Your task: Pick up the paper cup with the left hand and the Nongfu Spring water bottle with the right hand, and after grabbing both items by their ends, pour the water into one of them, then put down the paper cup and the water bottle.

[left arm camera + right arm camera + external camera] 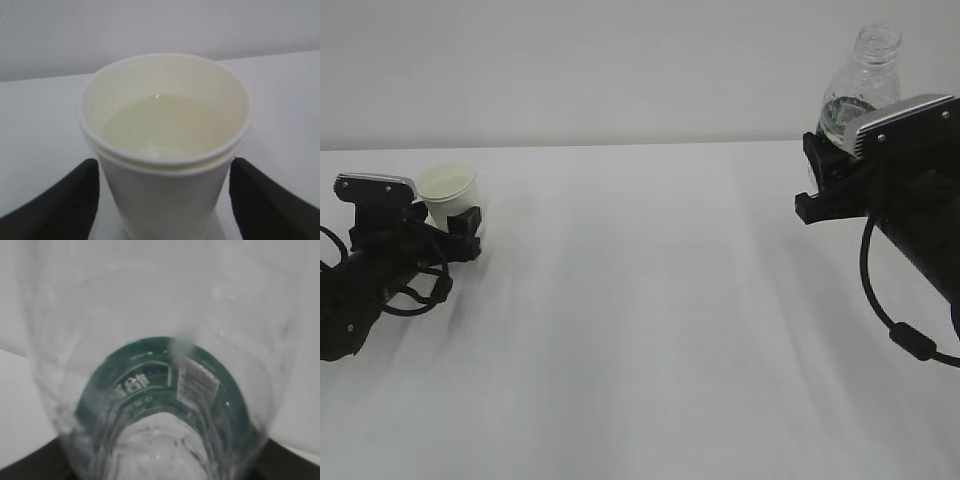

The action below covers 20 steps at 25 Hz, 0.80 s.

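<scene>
The paper cup stands upright at the far left of the white table, with clear water in it. My left gripper sits low around its lower half. Its black fingers flank the paper cup with a thin gap on each side, so it is open. At the upper right, my right gripper is shut on the lower body of the Nongfu Spring water bottle. The bottle is held upright above the table, capless neck up, with a little water inside. The clear bottle fills the right wrist view, with the right gripper at the bottom.
The white table stretches between both arms, with a pale wall behind. A black cable loops under the right arm. Cables hang by the left arm near the table's left edge.
</scene>
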Each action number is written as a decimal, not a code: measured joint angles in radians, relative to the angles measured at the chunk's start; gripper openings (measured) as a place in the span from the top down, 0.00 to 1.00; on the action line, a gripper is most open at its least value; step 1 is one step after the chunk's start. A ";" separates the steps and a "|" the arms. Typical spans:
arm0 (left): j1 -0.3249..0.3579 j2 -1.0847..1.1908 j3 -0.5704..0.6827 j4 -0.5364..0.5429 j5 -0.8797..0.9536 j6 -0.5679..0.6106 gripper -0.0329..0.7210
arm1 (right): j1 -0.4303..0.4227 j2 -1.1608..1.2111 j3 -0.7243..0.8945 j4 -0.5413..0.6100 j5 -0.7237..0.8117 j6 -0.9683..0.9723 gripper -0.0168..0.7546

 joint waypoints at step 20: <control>-0.004 -0.161 0.210 0.028 -0.012 0.000 0.18 | 0.000 0.000 0.000 -0.002 0.000 0.008 0.45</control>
